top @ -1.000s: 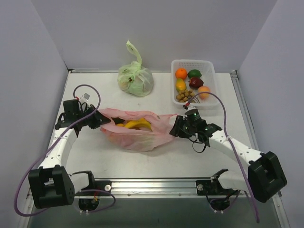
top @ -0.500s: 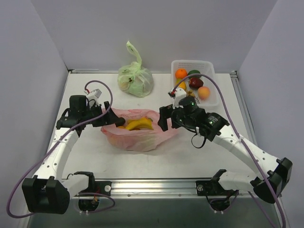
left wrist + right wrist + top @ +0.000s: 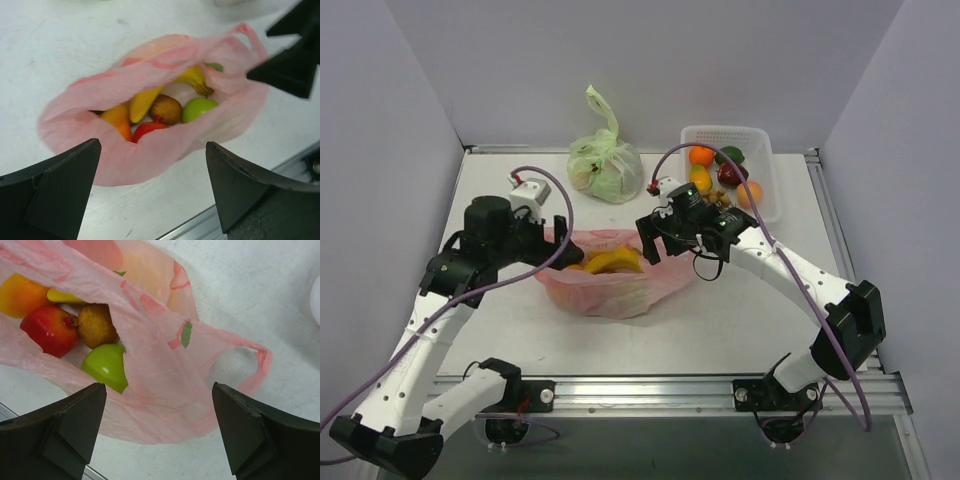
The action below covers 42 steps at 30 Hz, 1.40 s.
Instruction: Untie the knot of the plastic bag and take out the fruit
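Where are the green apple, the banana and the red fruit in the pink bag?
green apple (image 3: 106, 367), right wrist view, middle of its shiny skin.
banana (image 3: 145, 102), left wrist view, its thick yellow lower part.
red fruit (image 3: 49, 330), right wrist view, middle of its round side.

plastic bag (image 3: 605, 293): mouth open, yellow fruit (image 3: 612, 262) showing
left gripper (image 3: 554, 250): bag's left end
right gripper (image 3: 656, 243): bag's right end

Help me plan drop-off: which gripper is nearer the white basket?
Right. The right gripper is at the right end of the pink bag, close to the basket; the left gripper is at the bag's left end.
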Motion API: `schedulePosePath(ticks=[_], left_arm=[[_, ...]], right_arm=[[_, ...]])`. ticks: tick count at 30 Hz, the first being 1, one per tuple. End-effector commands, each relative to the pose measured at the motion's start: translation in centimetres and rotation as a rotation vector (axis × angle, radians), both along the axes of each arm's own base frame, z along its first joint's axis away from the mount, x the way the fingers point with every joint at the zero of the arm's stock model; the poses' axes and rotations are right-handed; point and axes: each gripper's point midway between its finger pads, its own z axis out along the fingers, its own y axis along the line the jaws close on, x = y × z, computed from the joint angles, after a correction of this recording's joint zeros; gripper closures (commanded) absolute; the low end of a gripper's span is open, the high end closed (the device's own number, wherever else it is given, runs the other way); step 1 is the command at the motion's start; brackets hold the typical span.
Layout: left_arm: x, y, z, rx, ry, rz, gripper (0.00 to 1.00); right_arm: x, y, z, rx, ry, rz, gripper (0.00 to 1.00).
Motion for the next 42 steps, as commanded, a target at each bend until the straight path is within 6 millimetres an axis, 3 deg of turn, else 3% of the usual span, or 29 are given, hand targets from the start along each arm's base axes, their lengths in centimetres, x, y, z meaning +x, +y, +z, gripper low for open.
schedulePosePath(ticks=[1,9,14,15,17,21,24,29,34,39,41,42], left_arm=[[-0.7,-2.9,0.9,0.106,-0.082,-0.149,0.03],[-0.6,-10.9,-2.1,0.151,-0.089,-0.425,0.02],[-0.3,-13.3,-4.4,0.106,-0.103,-0.474,0.04],[-0.5,-13.5,-6.0,0.115,-0.07,-0.482,0.05],[-1.2,-14.4,-7.2,0.106,-0.044,-0.505,0.07],[-2.4,-15.3,-9.8,0.124,0.007,-0.52,0.1],[-4.4,-15.8,-11.2,0.126,0.053,-0.557,0.16],[-8.3,-15.1,-13.0,0.116,0.161,-0.609,0.35],[-12.3,-14.7,-12.6,0.039,0.235,-0.681,0.48],[-15.6,-14.6,-13.8,-0.023,0.345,-0.728,0.54],[-16.6,-14.8,-13.9,-0.031,0.363,-0.749,0.54],[-16.7,-14.8,-13.8,-0.031,0.364,-0.749,0.54]], right_arm=[[1.2,0.3,1.1,0.041,0.003,0.029,0.1],[1.4,1.4,0.7,0.108,0.06,0.116,0.09],[1.8,1.8,-0.1,0.121,0.081,0.126,0.1],[1.8,1.9,-0.3,0.121,0.086,0.127,0.1],[2.1,1.9,-0.8,0.118,0.097,0.12,0.1],[2.4,2.2,-1.7,0.122,0.112,0.105,0.11],[2.8,2.1,-2.4,0.115,0.124,0.082,0.16],[4.0,1.8,-3.1,0.133,0.124,0.019,0.44],[6.8,0.3,-3.7,0.136,0.12,-0.162,0.73],[7.8,0.0,-3.7,0.143,0.12,-0.25,0.78],[7.5,0.1,-3.0,0.157,0.116,-0.246,0.75],[7.2,0.1,-2.8,0.156,0.113,-0.24,0.68]])
